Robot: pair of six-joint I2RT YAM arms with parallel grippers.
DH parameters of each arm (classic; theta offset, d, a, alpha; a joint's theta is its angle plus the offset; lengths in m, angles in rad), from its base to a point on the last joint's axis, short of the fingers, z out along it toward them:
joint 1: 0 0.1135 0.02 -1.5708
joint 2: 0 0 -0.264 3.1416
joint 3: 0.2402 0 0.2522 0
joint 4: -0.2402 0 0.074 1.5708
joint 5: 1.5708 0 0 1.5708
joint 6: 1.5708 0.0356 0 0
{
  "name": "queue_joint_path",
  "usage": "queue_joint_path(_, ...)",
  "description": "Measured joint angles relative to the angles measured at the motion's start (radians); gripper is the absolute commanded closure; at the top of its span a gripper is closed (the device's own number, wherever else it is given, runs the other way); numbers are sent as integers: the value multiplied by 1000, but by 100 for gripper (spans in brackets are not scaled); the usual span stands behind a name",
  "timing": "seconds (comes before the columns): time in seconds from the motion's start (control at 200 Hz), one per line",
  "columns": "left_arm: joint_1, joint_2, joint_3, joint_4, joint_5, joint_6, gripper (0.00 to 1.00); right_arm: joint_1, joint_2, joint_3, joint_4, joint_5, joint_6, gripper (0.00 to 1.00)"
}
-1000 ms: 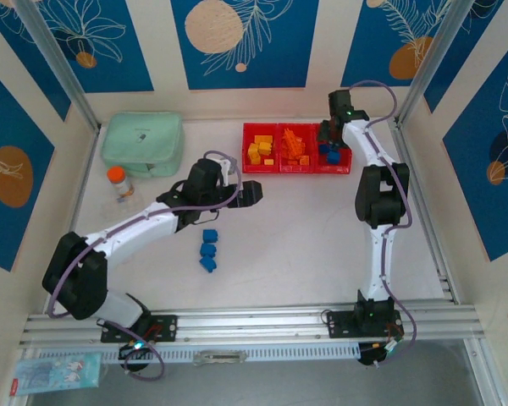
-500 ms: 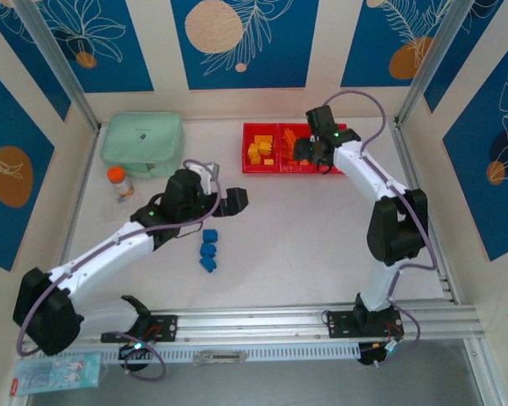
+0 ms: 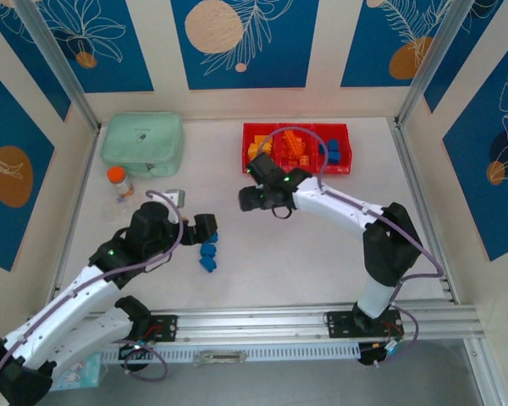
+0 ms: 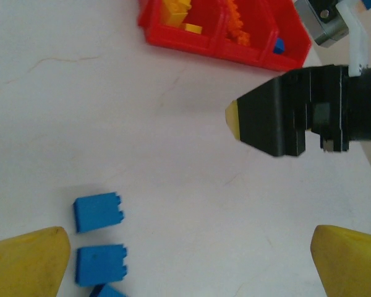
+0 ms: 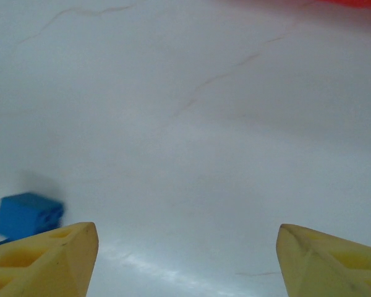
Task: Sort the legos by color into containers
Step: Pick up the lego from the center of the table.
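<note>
Pale bench [image 3: 322,254]: blue legos [image 3: 207,251], light, stiff, slick; I'd pinch flat sides. My right end effector [image 3: 245,200]: apart, empty.

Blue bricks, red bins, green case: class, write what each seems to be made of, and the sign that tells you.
Blue bricks: likely hard moulded plastic; smooth, evenly coloured faces, crisp edges. Red bins: probably rigid plastic; thin walls, uniform bright colour. Green case: unclear, perhaps fabric or a semi-rigid shell; rounded corners, matte look.
</note>
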Motion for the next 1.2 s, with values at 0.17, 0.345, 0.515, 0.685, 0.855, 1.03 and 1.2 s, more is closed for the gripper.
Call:
queue_joint_path(0.17,1,-97,-18,-87,-45,-16,1,83,103,43,18,-36,29,20)
queue_joint_path(0.345,1,-156,-31,-142,-79,-35,1,131,214,126,24,-58,68,18)
queue_joint_path(0.515,1,-196,-53,-172,-102,-54,1,177,312,226,17,-75,113,16)
queue_joint_path(0.685,1,-215,-61,-202,-116,-58,1,208,402,317,0,-76,138,15)
queue_joint_path(0.855,1,-219,-61,-221,-126,-58,1,219,457,354,-19,-70,152,16)
queue_joint_path(1.03,1,-219,-61,-227,-130,-58,1,222,475,354,-54,-38,161,23)
queue_joint_path(1.2,1,-219,-62,-227,-130,-59,1,225,475,351,-73,0,165,34)
